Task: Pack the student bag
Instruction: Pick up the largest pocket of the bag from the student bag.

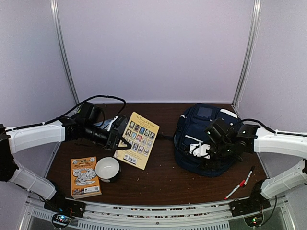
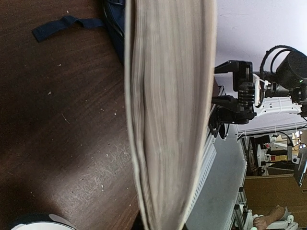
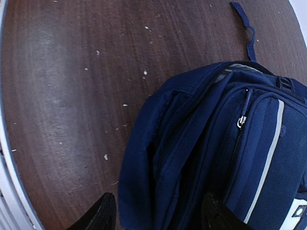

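Note:
The student bag (image 1: 201, 139) is a navy backpack with white stripes, lying on the right half of the table. In the right wrist view its main zip gapes along the top edge of the bag (image 3: 216, 143). My right gripper (image 1: 204, 148) is on its near left edge, jaws (image 3: 158, 215) still open and closing around a thick fold of the bag's rim. My left gripper (image 1: 122, 141) is shut on a yellow book (image 1: 138, 140), tilted up off the table left of the bag. In the left wrist view the book's page edge (image 2: 170, 110) fills the middle and hides the fingers.
An orange book (image 1: 85, 177) and a round white object (image 1: 107, 168) lie near the front left. Two markers (image 1: 240, 184) lie at the front right. A loose bag strap (image 3: 247, 24) trails on the brown table toward the yellow book.

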You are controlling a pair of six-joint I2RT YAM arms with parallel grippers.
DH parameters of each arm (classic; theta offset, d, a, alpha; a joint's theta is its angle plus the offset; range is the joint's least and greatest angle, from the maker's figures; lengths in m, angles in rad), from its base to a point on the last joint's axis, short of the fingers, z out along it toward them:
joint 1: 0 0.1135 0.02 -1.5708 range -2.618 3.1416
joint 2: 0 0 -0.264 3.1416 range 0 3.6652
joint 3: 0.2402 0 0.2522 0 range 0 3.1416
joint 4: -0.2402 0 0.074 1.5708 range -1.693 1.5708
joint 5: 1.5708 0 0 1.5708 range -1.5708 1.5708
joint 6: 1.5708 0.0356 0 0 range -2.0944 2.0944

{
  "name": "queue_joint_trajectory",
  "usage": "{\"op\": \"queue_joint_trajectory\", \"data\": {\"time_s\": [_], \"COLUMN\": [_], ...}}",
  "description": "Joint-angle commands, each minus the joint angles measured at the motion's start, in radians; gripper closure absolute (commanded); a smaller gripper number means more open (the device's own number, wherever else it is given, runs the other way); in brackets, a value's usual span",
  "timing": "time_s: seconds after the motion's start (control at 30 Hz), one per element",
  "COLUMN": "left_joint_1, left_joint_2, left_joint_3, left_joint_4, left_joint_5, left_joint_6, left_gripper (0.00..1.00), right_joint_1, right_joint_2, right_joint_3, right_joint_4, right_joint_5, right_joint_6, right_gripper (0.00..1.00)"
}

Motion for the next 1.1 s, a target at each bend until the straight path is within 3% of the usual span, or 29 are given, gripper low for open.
{"op": "queue_joint_trajectory", "data": {"time_s": [0.0, 0.07, 0.23, 0.37, 0.47, 0.53, 0.6, 0.63, 0.83, 1.07], "left_joint_1": [-0.007, -0.011, -0.025, -0.026, -0.028, -0.03, -0.032, -0.033, -0.094, -0.224], "left_joint_2": [-0.025, -0.017, 0.012, 0.028, 0.047, 0.06, 0.066, 0.063, 0.076, 0.3], "left_joint_3": [-0.005, -0.005, -0.01, -0.006, -0.003, -0.004, -0.012, -0.025, -0.026, 0.184], "left_joint_4": [0.04, 0.054, 0.088, 0.1, 0.114, 0.13, 0.157, 0.187, 0.23, 0.251], "left_joint_5": [0.033, 0.042, 0.077, 0.085, 0.091, 0.096, 0.108, 0.121, 0.158, 0.243], "left_joint_6": [0.007, 0.005, 0.004, 0.007, 0.01, 0.01, 0.002, -0.015, -0.028, 0.002], "left_gripper": [1.0, 1.0, 1.0, 1.0, 1.0, 1.0, 1.0, 1.0, 1.0, 1.0], "right_joint_1": [0.007, 0.006, 0.005, 0.004, 0.001, -0.017, -0.059, -0.085, -0.161, -0.203], "right_joint_2": [0.043, 0.069, 0.139, 0.155, 0.18, 0.216, 0.244, 0.246, 0.07, -0.004], "right_joint_3": [-0.009, -0.017, -0.016, 0.009, 0.016, 0.037, 0.078, 0.102, 0.234, 0.407], "right_joint_4": [0.087, 0.111, 0.131, 0.093, 0.101, 0.094, 0.052, 0.021, -0.08, -0.052], "right_joint_5": [0.155, 0.18, 0.186, 0.112, 0.162, 0.189, 0.134, 0.095, -0.021, -0.013], "right_joint_6": [0.01, 0.015, 0.03, 0.049, 0.061, 0.071, 0.082, 0.087, 0.081, 0.092], "right_gripper": [0.39, 0.39, 0.53, 0.5, 0.52, 0.65, 0.96, 1.0, 1.0, 1.0]}}
